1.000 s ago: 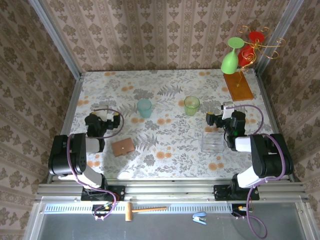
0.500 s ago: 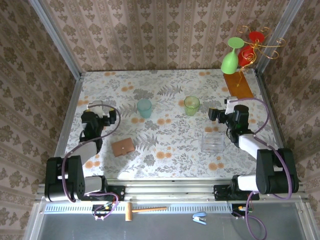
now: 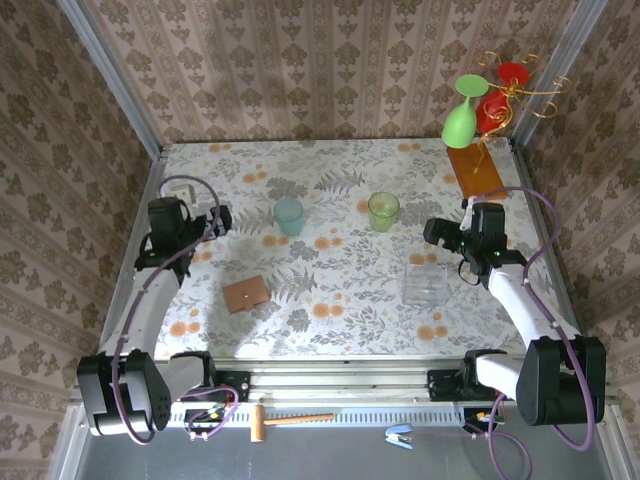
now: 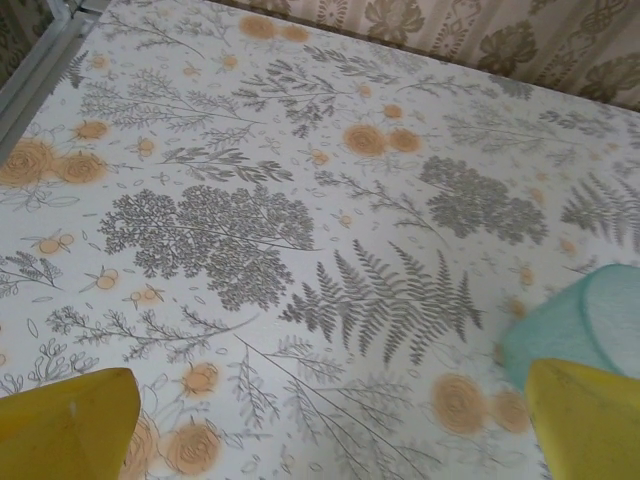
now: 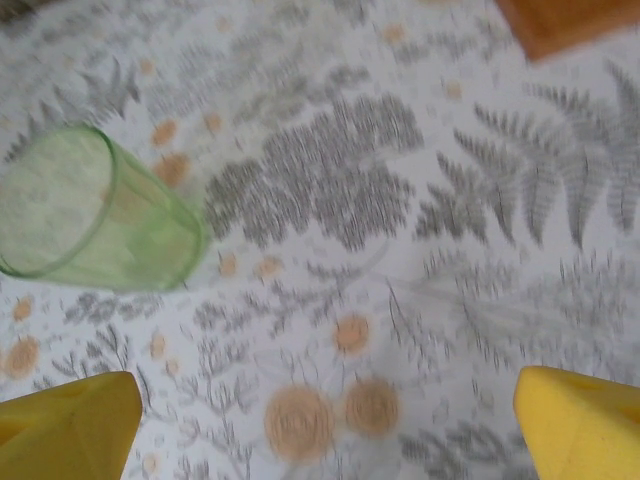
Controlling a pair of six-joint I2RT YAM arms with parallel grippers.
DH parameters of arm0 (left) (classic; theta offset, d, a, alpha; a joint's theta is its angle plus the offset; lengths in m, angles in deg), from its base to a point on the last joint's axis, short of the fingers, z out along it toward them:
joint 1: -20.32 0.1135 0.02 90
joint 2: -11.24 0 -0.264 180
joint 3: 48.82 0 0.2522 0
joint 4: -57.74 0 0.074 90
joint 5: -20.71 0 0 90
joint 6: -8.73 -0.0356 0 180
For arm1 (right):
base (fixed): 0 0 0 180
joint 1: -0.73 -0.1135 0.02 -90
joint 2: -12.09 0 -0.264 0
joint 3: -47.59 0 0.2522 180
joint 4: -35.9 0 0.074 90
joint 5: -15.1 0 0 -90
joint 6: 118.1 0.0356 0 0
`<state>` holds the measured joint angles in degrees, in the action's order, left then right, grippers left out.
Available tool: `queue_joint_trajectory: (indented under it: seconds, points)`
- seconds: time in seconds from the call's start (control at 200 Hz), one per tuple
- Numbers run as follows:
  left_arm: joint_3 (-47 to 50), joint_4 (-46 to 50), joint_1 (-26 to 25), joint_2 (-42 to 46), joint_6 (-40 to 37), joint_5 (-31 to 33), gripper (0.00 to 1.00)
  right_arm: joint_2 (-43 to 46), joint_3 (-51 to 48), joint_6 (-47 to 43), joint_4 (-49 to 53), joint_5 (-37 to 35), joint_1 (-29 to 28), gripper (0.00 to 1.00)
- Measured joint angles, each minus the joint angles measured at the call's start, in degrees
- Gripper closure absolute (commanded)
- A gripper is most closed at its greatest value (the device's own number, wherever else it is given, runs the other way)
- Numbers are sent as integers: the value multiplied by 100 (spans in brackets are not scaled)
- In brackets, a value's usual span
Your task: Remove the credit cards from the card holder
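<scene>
Left of centre in the overhead frame the closed card holder (image 3: 246,294) lies flat, likely light and floppy, probably best taken by a flap edge, while farther up the left gripper (image 3: 213,221) and right gripper (image 3: 434,232) hover, jaws wide apart.

Top view bright and evenly lit, shadows soft and faint. Pale glare patch on the tabletop (image 3: 340,320) toward its near edge, left of centre. Left wrist view sharp, evenly lit. Right wrist view motion-blurred throughout, green cup (image 5: 95,215) smeared.
</scene>
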<state>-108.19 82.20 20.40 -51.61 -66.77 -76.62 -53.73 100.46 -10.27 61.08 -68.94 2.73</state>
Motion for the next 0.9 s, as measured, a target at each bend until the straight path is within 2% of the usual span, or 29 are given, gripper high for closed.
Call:
queue_joint_trajectory:
  seconds: [0.225, 0.385, 0.59, 0.685, 0.9]
  points:
    - [-1012, 1679, -2, 33, -26, -422, 0, 107, 70, 450, 1263, 9, 0, 8]
    - [-1088, 2243, 0, 9, -247, -555, 0, 293, 72, 636, 1788, 79, 0, 16]
    - [-855, 2492, 2, 15, -372, -555, 0, 348, 72, 697, 2122, 140, 0, 34]
    - [-789, 2500, 2, 44, -376, -555, 0, 315, 81, 713, 2179, 155, 0, 47]
    - [-758, 2487, 155, 162, -402, -555, 0, -22, 103, 649, 2201, 153, 0, 63]
